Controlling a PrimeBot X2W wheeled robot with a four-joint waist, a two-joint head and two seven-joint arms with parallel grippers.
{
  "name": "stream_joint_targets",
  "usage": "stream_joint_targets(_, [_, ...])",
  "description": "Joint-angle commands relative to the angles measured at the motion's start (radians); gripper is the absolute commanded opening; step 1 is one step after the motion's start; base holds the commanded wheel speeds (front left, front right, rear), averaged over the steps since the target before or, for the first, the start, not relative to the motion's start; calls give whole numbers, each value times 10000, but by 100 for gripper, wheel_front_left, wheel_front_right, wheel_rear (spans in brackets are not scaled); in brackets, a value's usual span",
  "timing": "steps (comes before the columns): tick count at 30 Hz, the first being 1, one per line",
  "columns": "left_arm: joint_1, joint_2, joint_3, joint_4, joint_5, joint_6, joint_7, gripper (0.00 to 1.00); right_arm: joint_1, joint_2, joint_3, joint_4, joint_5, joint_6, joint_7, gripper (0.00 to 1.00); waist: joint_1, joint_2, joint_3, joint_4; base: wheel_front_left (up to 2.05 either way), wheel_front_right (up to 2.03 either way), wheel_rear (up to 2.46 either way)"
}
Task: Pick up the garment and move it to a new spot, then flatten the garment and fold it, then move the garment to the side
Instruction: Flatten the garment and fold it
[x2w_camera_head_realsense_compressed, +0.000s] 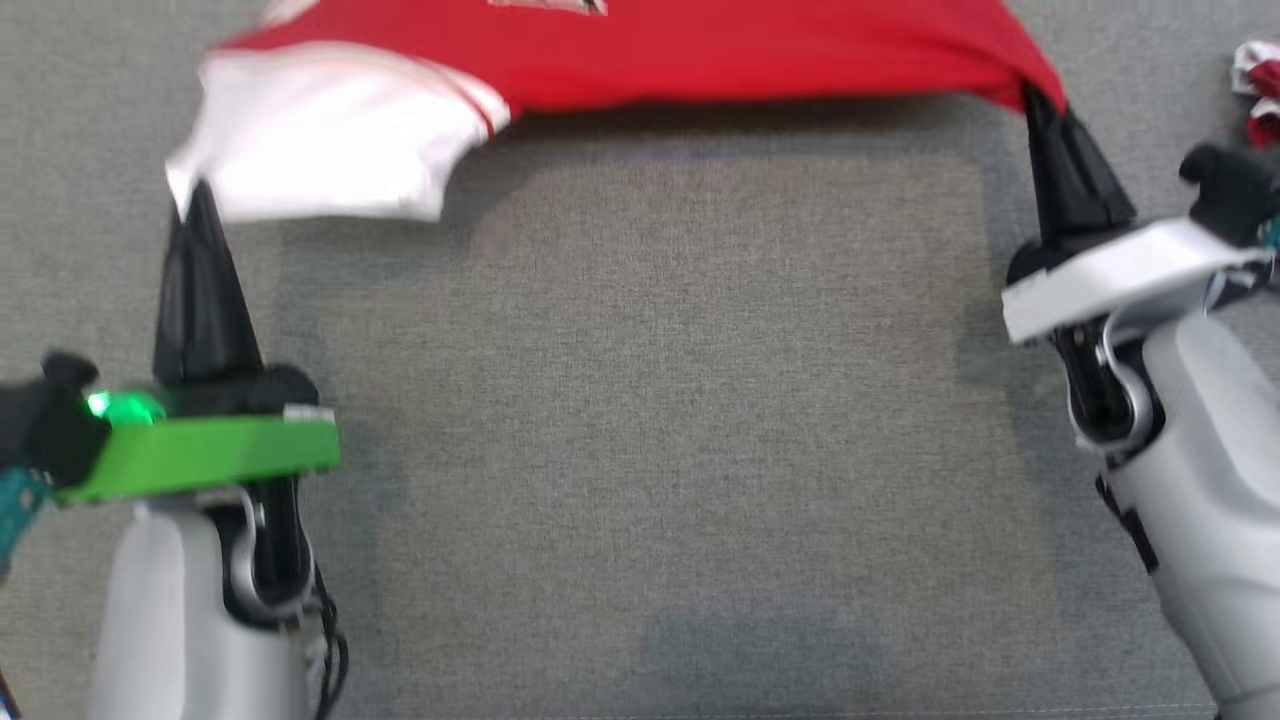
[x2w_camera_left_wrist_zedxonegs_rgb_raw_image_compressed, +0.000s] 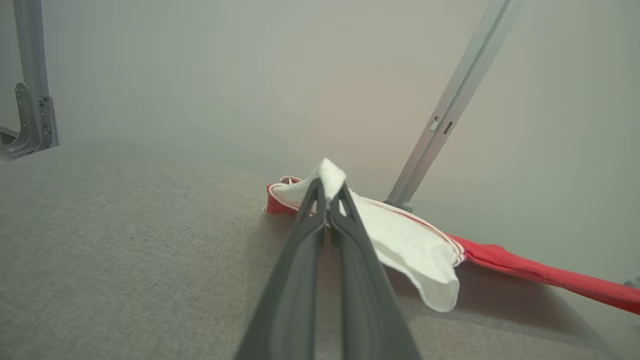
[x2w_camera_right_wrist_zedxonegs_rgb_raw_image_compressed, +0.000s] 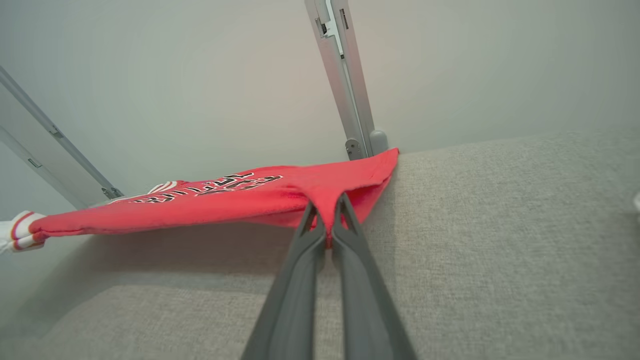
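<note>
Right up against the lens, the left gripper (x2w_camera_left_wrist_zedxonegs_rgb_raw_image_compressed: 327, 192) is squeezing its two dark fingers (x2w_camera_left_wrist_zedxonegs_rgb_raw_image_compressed: 300, 260) together on a corner of the white sleeve (x2w_camera_head_realsense_compressed: 330, 130). The right gripper (x2w_camera_right_wrist_zedxonegs_rgb_raw_image_compressed: 327, 207) is doing the same, clamped tight on a red hem corner. Both are grasping cloth, one at each end.

Between them the garment (x2w_camera_head_realsense_compressed: 700, 50), a red jersey with black-and-white lettering facing up, is hanging stretched out wide. Its near edge is riding above the grey fabric surface (x2w_camera_head_realsense_compressed: 640, 420) at the far side of the work area and throwing a long shadow underneath. Whether the far edge is touching down is hard to tell. By my reading, the arms are holding well apart to pull the slack out. That way the jersey should come down as a flat sheet rather than a heap, ready for smoothing and folding. The sleeve is drooping a little below the left grip, so that end may need more tension.

Further out, slanted metal posts (x2w_camera_right_wrist_zedxonegs_rgb_raw_image_compressed: 345, 75) are standing behind the surface against a pale wall. A crumpled red-and-white cloth (x2w_camera_head_realsense_compressed: 1258, 90) is lying at the far right, well apart from the jersey.
</note>
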Motion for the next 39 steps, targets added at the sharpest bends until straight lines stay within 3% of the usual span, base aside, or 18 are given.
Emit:
stream_joint_targets(1, [752, -2, 38, -115, -251, 136, -49, 0, 721, -83, -212, -401, -87, -4, -34, 0, 0, 31, -872, -7, 0, 0, 0])
stream_joint_targets(8, [2585, -34, -91, -404, -1022, 569, -49, 0, 2895, 163, -886, -1594, -217, -7, -32, 0, 0, 31, -1610, 173, 0, 0, 0])
stream_joint_targets(20, [5215, -29, -444, -995, -1824, 1419, -48, 0, 6836, 1483, -1727, -3270, -555, -7, -33, 0, 0, 31, -3036, 136, 0, 0, 0])
stream_joint_targets(29, [6473, -30, -177, -1580, -1788, 1624, -40, 0, 8328, 1778, -1444, -3689, -549, -7, -33, 0, 0, 31, -3453, -187, 0, 0, 0])
stream_joint_targets(39, [5856, -31, -505, -1144, -1164, 1152, -39, 0, 8157, 1855, -1260, -3191, -489, -7, -31, 0, 0, 31, -3615, -365, 0, 0, 0])
